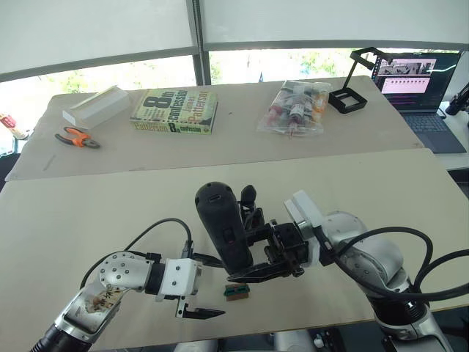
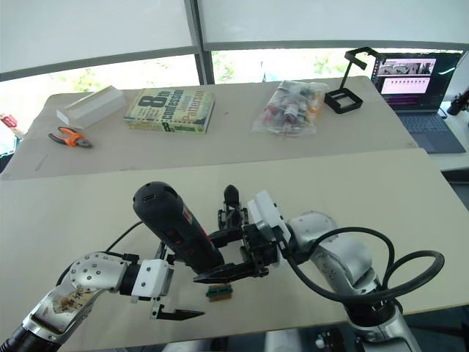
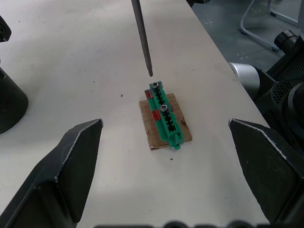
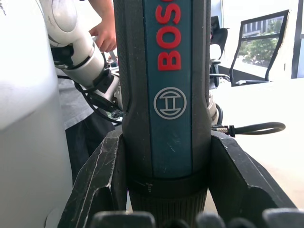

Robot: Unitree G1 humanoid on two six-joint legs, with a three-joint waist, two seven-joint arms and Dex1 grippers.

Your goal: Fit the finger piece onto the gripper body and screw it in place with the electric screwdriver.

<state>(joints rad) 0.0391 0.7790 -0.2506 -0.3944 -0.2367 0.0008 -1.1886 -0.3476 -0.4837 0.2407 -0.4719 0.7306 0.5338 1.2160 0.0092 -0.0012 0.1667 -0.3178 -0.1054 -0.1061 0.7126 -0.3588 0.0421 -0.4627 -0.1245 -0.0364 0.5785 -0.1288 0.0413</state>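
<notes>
Electric screwdriver [image 1: 223,227] upright, clamped in right gripper [image 1: 258,270], bit tip just above green block [image 3: 165,116]. Gripper body [image 1: 249,199] just behind block. Left gripper [image 1: 196,287] spread, empty, beside block. Fastening looks not yet started.

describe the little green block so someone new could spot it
On the near table, look between the two grippers, just under the electric screwdriver. The green block lies flat on a brown card, ribbed, with two screws on top, unlike the black parts around it.

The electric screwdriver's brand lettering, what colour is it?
Red, on a teal-blue strip of the electric screwdriver; the right wrist view shows it best.
</notes>
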